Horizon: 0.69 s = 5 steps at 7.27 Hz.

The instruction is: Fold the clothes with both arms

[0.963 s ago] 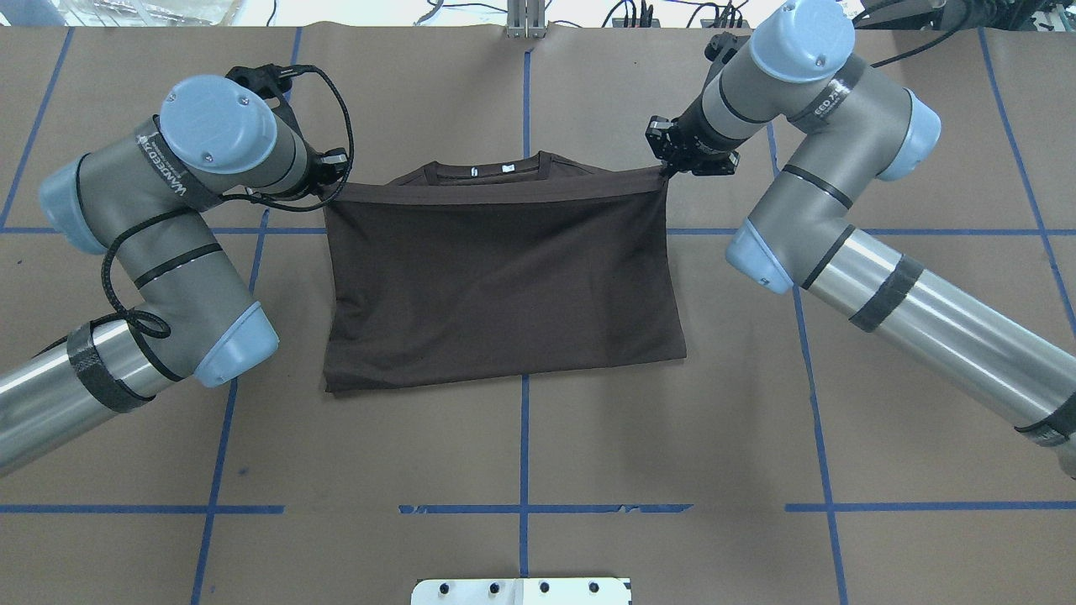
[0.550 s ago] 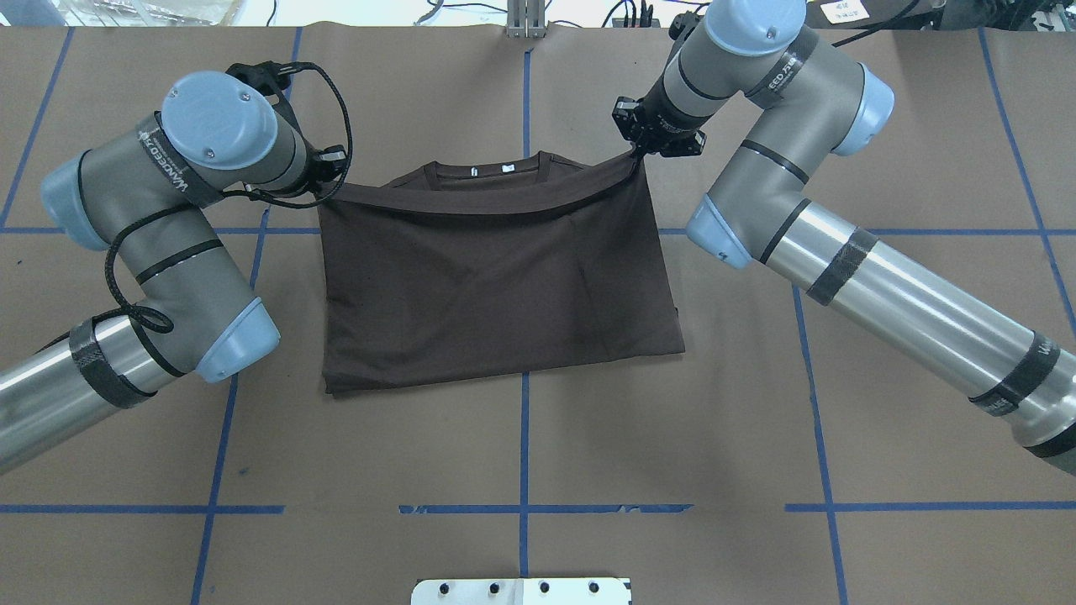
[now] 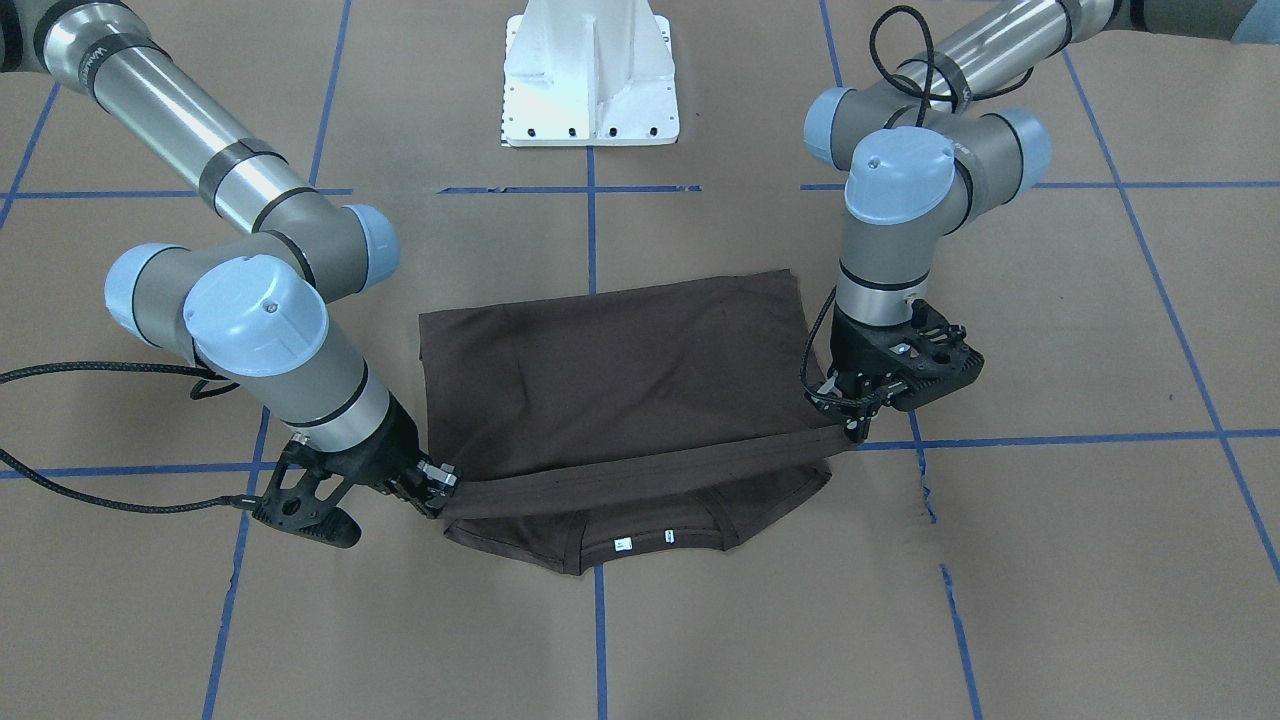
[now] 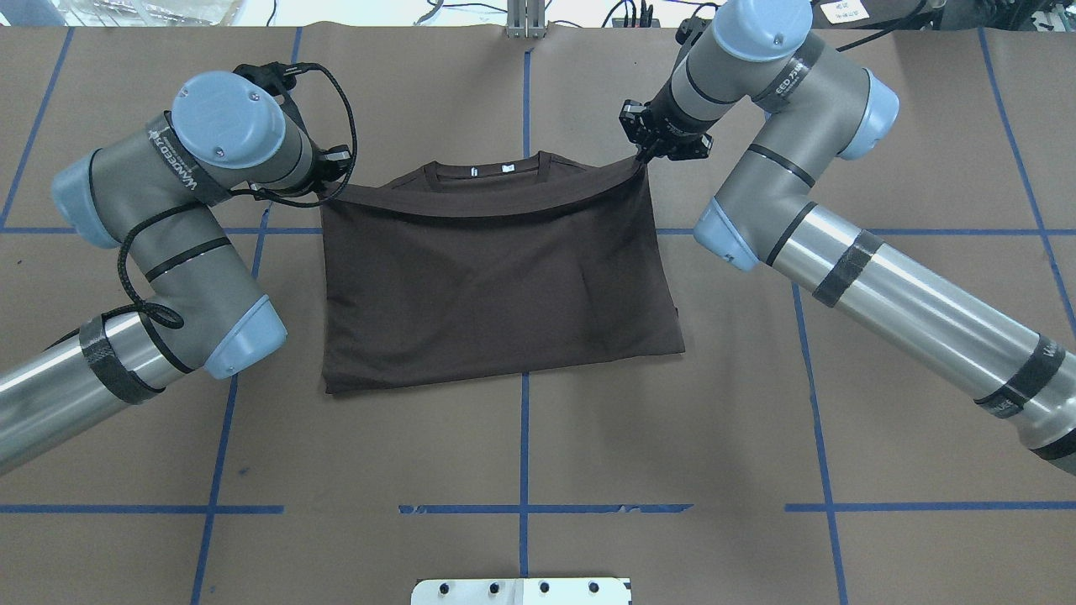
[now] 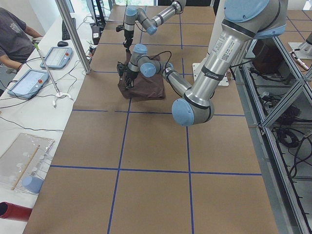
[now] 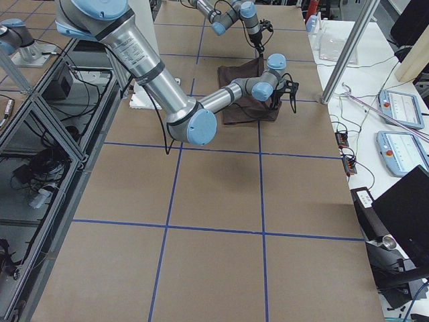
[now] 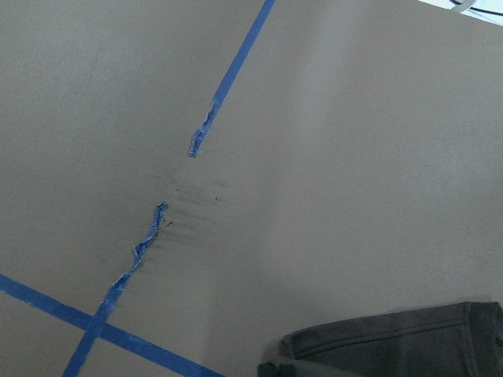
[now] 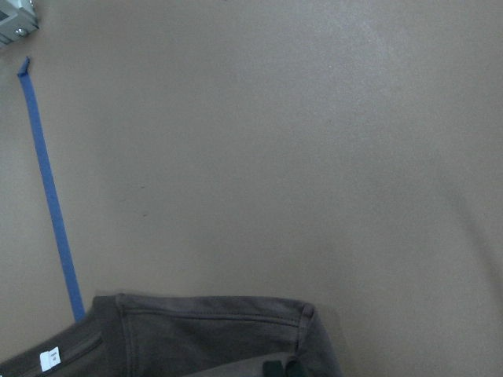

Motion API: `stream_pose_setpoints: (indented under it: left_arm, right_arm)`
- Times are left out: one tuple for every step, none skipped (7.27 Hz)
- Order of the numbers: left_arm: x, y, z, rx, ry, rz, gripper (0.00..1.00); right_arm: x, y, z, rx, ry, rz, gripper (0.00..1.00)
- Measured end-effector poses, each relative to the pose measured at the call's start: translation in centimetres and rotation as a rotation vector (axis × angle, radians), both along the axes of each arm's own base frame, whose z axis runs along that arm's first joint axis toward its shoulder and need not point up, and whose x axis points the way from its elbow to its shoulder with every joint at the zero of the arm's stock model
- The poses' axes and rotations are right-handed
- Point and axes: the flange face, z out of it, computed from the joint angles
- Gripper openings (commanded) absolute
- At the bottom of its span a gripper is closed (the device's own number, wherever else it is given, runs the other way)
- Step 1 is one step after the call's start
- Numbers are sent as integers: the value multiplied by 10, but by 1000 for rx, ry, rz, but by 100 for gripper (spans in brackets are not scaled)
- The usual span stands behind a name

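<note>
**Item:** T-shirt (image 4: 496,286), dark brown, lying mid-desk (image 4: 672,437) and doubled over. Its fold is on the robot's side and its collar (image 4: 487,168) on the far side.

**Holds:**
- Left gripper (image 3: 850,428): pinched tight on one corner of the hem (image 3: 640,470).
- Right gripper (image 3: 437,482): pinched tight on the other corner.
- The hem hangs as a band between the two, raised off the cloth. It sags a little at the middle, just short of the collar.

**Step in hand:** bottom-to-top fold, apparently near its end. The upper layer is carried over but not yet laid.

**Next move calls for:**
- lowering both corners together onto the shoulder line;
- keeping the band taut so that it lands square;
- releasing both corners only once the cloth rests flat.

An uneven drop would likely leave a slanted edge or a crease.

**Writing:**
- Two white tags (image 3: 622,545) inside the collar; the print is too small to read.
- Black band on the left arm (image 4: 181,172): white lettering, seemingly "WANZEED".
- Matching band on the right arm (image 4: 790,76): only "EED" shows.
- No chest logo is in view.

**Other:** blue tape (image 4: 523,437) grid on the desk.
</note>
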Motion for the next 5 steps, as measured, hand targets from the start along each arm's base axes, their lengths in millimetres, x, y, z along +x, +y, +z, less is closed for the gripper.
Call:
stream_pose_setpoints:
  left_arm:
    - [0,-2,-2,8,-10,-11,100]
    - [-3,-2,-4,12,-21,-18,100]
    - [-7,-1,-9,14,-24,-23,100]
    - [-13,3,-19,20,-18,-25,100]
    - [-19,10,-31,22,-9,-25,100]
  right_arm:
    - [3,4,10,17,-12,-5,100]
    - [6,8,14,34,-24,-13,100]
    - [9,20,14,46,-37,-22,100]
    - [9,44,15,55,-51,-35,100]
    - [5,78,21,57,-60,-46,100]
